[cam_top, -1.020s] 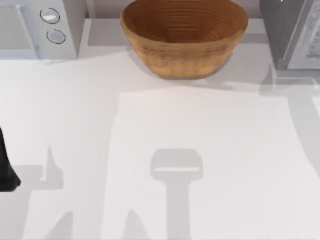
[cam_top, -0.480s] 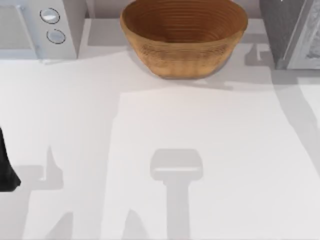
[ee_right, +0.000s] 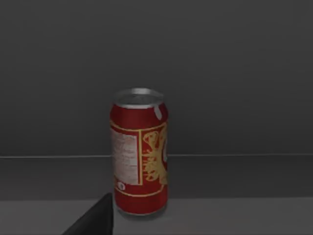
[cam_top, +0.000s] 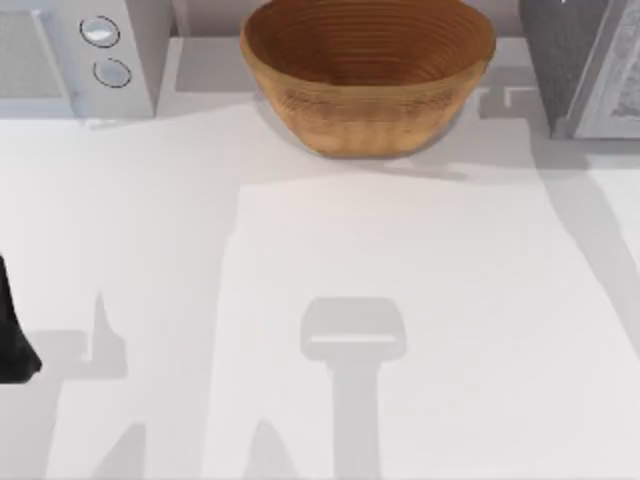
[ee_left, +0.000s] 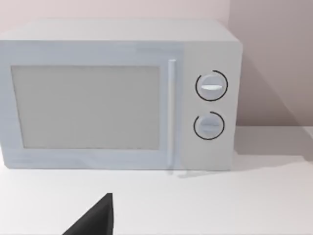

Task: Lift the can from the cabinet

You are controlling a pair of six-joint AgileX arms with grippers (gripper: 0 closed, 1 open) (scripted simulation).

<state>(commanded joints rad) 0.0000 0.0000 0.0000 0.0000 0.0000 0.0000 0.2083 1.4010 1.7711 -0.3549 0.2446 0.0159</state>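
At the far left edge of the table (cam_top: pixel 150 250), seen from above, a dark part of my left arm (cam_top: pixel 12 335) sits low and idle. In my left wrist view one black finger (ee_left: pixel 95 219) of the left gripper shows, with a white microwave (ee_left: pixel 117 93) standing beyond it on the table; I cannot tell whether this gripper is spread or pressed together. From above, that microwave (cam_top: pixel 75 55) occupies the back left corner and carries two round dials. Count: one microwave, two dials. At the back centre stands one woven wooden bowl (cam_top: pixel 368 75), upright. At the back right corner stands one grey cabinet (cam_top: pixel 580 65), partly cut off by the frame edge. In my right wrist view the inside of the cabinet (ee_right: pixel 220 73) is dark grey, and one red can (ee_right: pixel 140 152) with gold markings and a silver top stands upright on its shelf, well forward of the back wall. One black finger (ee_right: pixel 95 219) of my right gripper shows near the can's base, just beside it on the side of the label text, apart from it as far as I can judge. The can is ahead of the gripper, not between its fingers. I cannot tell whether the right gripper is spread or pressed together. Count: one can, one cabinet, one bowl.
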